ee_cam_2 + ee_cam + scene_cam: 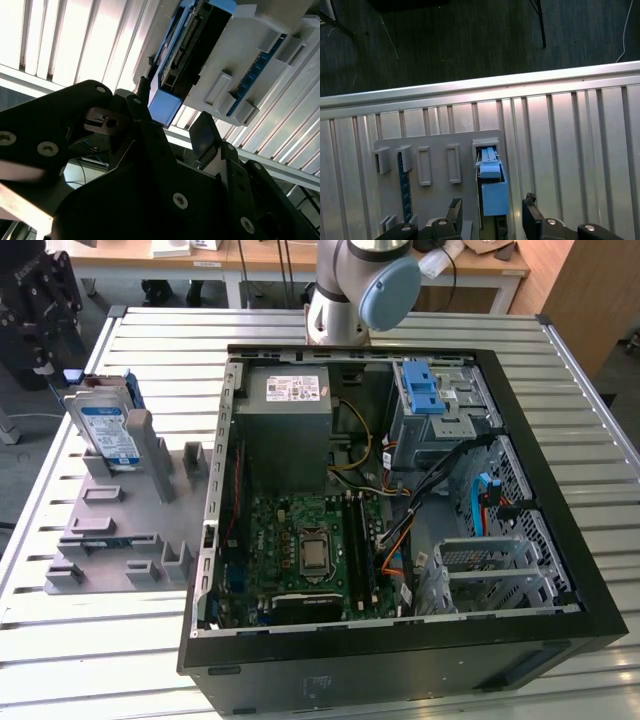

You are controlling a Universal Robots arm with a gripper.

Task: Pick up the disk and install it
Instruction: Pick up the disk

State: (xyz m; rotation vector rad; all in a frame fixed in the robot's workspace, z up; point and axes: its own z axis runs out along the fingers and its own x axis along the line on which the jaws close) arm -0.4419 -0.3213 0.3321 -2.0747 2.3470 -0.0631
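Slatted metal table (100, 660) carried an open black PC case (400, 665) lying on its side, motherboard exposed. Arm (365, 285) base stood at the table's far edge behind the case. Inside the case: grey power supply (295, 430) toward the far wall, and a grey drive cage (440, 420) with blue handle to the exterior view's right of it. Grey slotted holder (115, 530) lay on the table just beside the case, on the exterior view's left. Disk (105, 430) stood upright on edge in a slot at the holder's far end, not yet installed, label facing the camera. Gripper (492, 210) hung over the disk, spread wide. In the first wrist view its two black fingers (455, 210) flanked the disk's blue end, a gap showing on each side, nothing pinched.
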